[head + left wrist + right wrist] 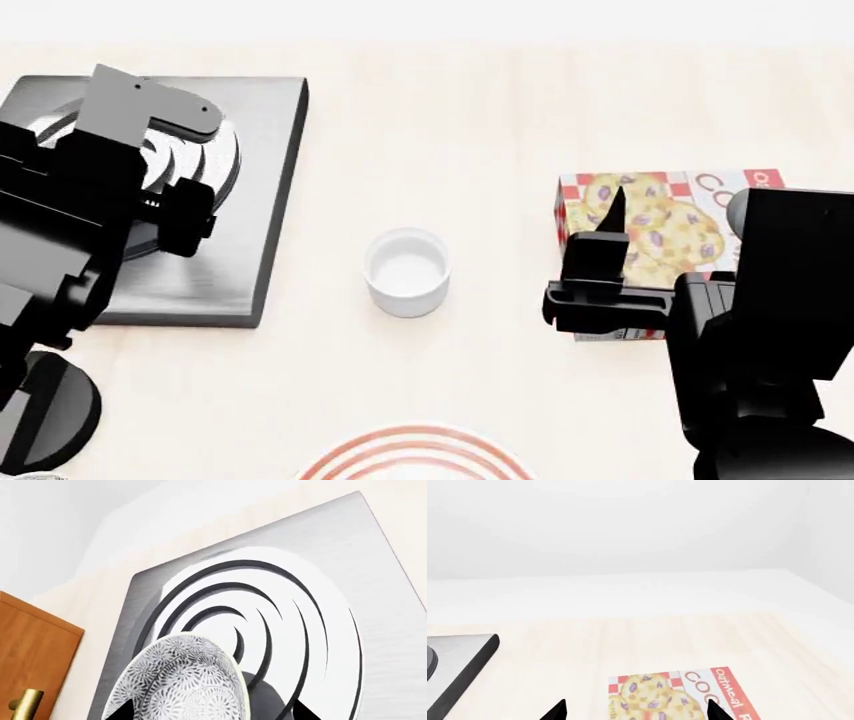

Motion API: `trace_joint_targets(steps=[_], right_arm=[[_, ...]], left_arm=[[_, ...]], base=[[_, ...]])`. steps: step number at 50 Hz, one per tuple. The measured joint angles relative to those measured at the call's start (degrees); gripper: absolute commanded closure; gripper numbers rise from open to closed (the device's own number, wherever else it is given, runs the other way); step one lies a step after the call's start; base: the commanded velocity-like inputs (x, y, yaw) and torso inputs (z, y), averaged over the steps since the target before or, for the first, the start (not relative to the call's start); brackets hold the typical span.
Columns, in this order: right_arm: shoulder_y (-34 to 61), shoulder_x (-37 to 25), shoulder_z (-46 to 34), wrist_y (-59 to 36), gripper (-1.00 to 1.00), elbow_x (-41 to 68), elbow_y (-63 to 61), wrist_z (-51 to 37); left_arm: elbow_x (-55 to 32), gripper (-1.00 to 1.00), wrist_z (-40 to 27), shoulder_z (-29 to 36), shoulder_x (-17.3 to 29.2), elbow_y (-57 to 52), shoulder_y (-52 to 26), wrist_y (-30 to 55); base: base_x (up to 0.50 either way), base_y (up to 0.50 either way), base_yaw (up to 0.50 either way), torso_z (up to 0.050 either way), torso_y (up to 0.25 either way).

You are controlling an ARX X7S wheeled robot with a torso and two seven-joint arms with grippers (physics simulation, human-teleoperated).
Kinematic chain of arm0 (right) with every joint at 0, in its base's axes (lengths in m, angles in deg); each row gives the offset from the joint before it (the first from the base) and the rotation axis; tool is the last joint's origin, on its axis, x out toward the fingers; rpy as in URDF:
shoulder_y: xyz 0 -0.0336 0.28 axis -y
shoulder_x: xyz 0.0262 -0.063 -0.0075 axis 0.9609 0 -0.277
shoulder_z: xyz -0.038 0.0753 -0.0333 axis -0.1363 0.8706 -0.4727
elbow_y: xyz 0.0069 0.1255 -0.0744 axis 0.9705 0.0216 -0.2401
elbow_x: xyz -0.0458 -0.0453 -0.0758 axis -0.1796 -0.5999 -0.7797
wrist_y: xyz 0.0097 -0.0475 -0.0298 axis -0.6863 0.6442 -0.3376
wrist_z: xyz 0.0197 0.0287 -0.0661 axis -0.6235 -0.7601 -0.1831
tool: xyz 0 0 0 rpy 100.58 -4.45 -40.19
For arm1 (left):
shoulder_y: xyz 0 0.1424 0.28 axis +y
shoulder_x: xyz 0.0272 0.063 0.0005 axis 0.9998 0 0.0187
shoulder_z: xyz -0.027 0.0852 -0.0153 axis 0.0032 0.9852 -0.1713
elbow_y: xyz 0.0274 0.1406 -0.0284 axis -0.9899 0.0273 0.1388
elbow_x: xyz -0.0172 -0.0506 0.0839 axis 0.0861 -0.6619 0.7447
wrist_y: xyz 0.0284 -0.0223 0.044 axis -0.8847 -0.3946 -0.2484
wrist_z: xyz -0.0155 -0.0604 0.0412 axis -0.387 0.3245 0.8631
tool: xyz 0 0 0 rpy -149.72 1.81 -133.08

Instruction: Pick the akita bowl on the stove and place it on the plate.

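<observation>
Speckled black-on-white, the akita bowl [183, 680] sits on the stove [373, 570], one side of its rim between our left gripper [207, 714] tips, which look spread, so we're lined up to pinch it. Whether they're touching it yet, we can't tell. Our right gripper [635, 709] hangs spread over the cookie box [654, 222], idle. The plate [420, 455] waits near the pale wooden counter [467, 120] edge; white cup [407, 270] sits between.
</observation>
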Motion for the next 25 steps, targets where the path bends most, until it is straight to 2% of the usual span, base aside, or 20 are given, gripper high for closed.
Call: trace_joint_targets(steps=[25], right_arm=[[-0.1,-0.36,-0.19,0.51,-1.0,0.52,0.31,-0.36]], left_arm=[[1.96,-1.0,0.28,-1.83,0.43,0.13,1.69,0.43]], base=[[0.0,0.0,0.0,0.0,0.0]])
